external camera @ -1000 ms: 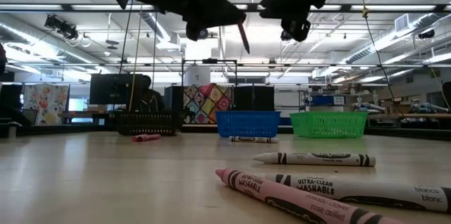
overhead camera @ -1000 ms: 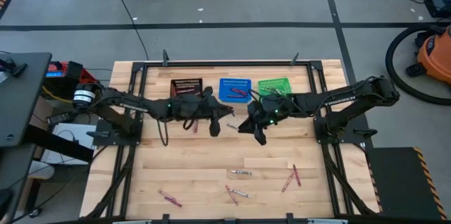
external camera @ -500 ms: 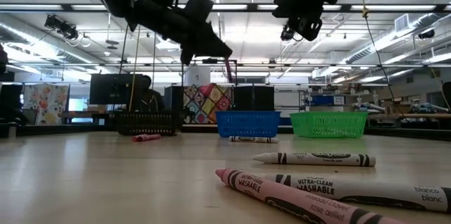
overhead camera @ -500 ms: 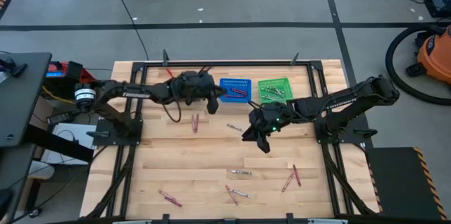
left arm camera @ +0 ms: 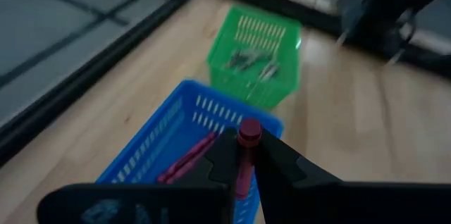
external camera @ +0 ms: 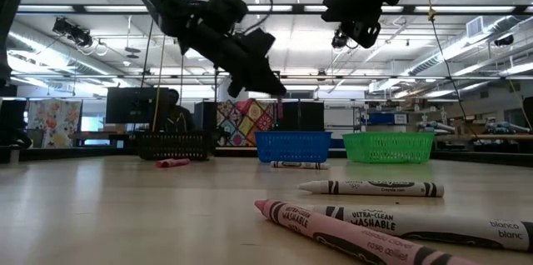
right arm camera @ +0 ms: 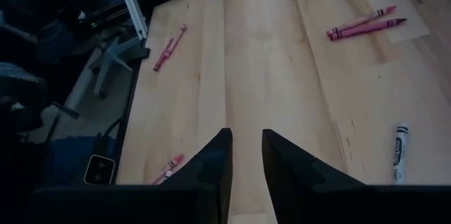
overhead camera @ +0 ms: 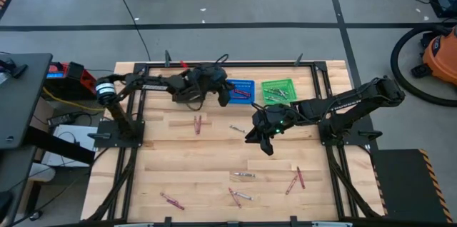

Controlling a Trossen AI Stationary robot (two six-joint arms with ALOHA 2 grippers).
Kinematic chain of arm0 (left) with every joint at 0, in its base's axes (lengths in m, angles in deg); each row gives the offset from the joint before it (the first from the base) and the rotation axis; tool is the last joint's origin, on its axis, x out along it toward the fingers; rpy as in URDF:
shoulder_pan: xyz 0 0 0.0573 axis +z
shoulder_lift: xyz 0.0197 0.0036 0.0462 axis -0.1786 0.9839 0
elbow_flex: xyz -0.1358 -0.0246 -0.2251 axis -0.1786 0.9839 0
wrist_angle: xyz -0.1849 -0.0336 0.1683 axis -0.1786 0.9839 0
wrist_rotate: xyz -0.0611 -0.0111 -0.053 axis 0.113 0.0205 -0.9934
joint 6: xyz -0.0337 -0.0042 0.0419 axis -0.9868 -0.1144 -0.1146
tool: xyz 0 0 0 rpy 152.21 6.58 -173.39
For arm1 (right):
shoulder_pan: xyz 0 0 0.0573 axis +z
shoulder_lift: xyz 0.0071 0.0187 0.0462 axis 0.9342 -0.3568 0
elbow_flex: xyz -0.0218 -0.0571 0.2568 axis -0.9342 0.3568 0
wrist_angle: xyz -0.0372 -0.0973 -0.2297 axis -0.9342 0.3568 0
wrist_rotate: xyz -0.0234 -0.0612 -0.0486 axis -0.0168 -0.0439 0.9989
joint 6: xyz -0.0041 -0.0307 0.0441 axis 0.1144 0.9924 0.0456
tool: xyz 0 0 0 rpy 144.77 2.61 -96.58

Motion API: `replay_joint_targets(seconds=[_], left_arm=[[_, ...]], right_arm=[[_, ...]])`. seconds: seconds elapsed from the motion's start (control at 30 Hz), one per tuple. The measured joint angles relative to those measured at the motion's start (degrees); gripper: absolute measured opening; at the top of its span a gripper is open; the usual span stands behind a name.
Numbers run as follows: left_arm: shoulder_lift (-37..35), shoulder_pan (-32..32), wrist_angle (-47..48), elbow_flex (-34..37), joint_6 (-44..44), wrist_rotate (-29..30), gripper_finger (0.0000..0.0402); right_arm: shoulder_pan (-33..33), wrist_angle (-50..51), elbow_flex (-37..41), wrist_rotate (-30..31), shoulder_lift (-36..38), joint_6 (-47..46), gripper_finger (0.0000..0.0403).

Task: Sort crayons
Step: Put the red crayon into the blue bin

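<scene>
My left gripper (overhead camera: 226, 96) hovers at the left rim of the blue basket (overhead camera: 240, 91), shut on a dark pink crayon (left arm camera: 244, 171). In the left wrist view, pink crayons lie in the blue basket (left arm camera: 169, 155), and pale ones in the green basket (left arm camera: 257, 55). My right gripper (overhead camera: 263, 142) hangs open over the table's middle, with nothing between its fingers (right arm camera: 213, 155). Loose crayons lie flat on the wood: a pink one (overhead camera: 198, 123), a pale one (overhead camera: 243, 175) and a pair (overhead camera: 295, 178). My left gripper pinches the dark pink crayon between its two fingers. The crayon lies along the fingers, and its round end (left arm camera: 248, 132) sticks out past the fingertips. The fingers slant downward toward the table's right. The crayon is lifted clear, over the blue basket.
A black basket (overhead camera: 187, 84) at the far left is partly hidden under the left arm. More crayons lie near the front edge (overhead camera: 171, 200) (overhead camera: 237, 196). A dark frame rail (overhead camera: 228, 63) runs along the table's far edge.
My left gripper has swung from the table's middle toward the far edge, sinking a little, up to the blue basket. It has kept the crayon. My right gripper has shifted slightly toward the near edge.
</scene>
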Motion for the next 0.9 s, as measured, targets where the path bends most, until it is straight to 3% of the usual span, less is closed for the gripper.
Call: replay_joint_targets(seconds=[0.17,0.33,0.9], left_arm=[[4.86,0.06,11.85,-7.53,3.54,-0.08,0.0039],[8.13,0.21,15.02,-11.75,5.31,-0.10,0.0039],[8.85,3.18,23.25,-12.37,10.08,-0.06,0.0039]], right_arm=[[0.00,0.36,0.00,-0.03,0.00,0.02,0.0085],[0.00,0.50,0.01,-0.06,0.00,0.35,0.0085],[-0.02,1.86,0.02,0.37,0.00,0.46,0.0085]])
